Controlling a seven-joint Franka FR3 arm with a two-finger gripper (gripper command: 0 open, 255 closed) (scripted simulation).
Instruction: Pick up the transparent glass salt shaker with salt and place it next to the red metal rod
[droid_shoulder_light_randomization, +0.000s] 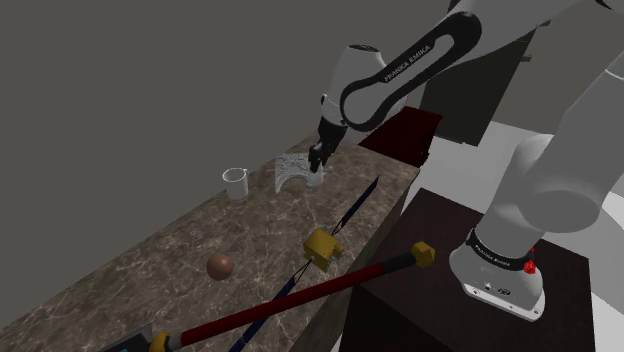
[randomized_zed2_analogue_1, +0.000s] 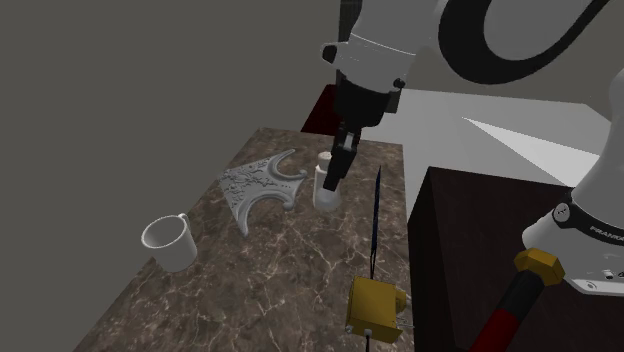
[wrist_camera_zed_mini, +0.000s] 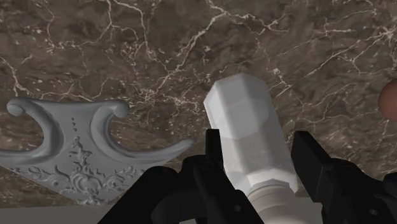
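Shoulder view: the gripper (droid_shoulder_light_randomization: 317, 165) reaches down just beside the ornate grey bracket (droid_shoulder_light_randomization: 290, 172), on the bracket's right in this view. The pale salt shaker (droid_shoulder_light_randomization: 319, 180) stands under it, close against that same edge of the bracket. A white mug (droid_shoulder_light_randomization: 235, 183) sits to the bracket's left. Well below the bracket on the marble counter (droid_shoulder_light_randomization: 150, 270) lie a brown ball (droid_shoulder_light_randomization: 221, 266), a yellow block (droid_shoulder_light_randomization: 321, 247) and the red rod (droid_shoulder_light_randomization: 290, 300), which slants far from the bracket toward the picture's lower left.

Second exterior view: the gripper (randomized_zed2_analogue_1: 335, 172) comes down on the bracket's (randomized_zed2_analogue_1: 262, 185) right, its fingers over the upper part of the salt shaker (randomized_zed2_analogue_1: 324, 190). The shaker stands roughly upright just beside the bracket's tip, with its base at the counter (randomized_zed2_analogue_1: 270, 270) (whether it rests there or is a hair off, I cannot tell). The mug (randomized_zed2_analogue_1: 168, 243) is below and left of the bracket. The yellow block (randomized_zed2_analogue_1: 373, 305) and the rod's red shaft (randomized_zed2_analogue_1: 505, 312) are well off to its lower right.

Wrist view: the gripper (wrist_camera_zed_mini: 259, 139) has the faceted white shaker (wrist_camera_zed_mini: 245, 121) between its two black fingers (wrist_camera_zed_mini: 213, 153). The jaws are only partly closed, not yet on the shaker, with a gap still showing between it and the right finger. The bracket (wrist_camera_zed_mini: 76, 153) lies beside the shaker on the veined counter (wrist_camera_zed_mini: 127, 51), apart from it.
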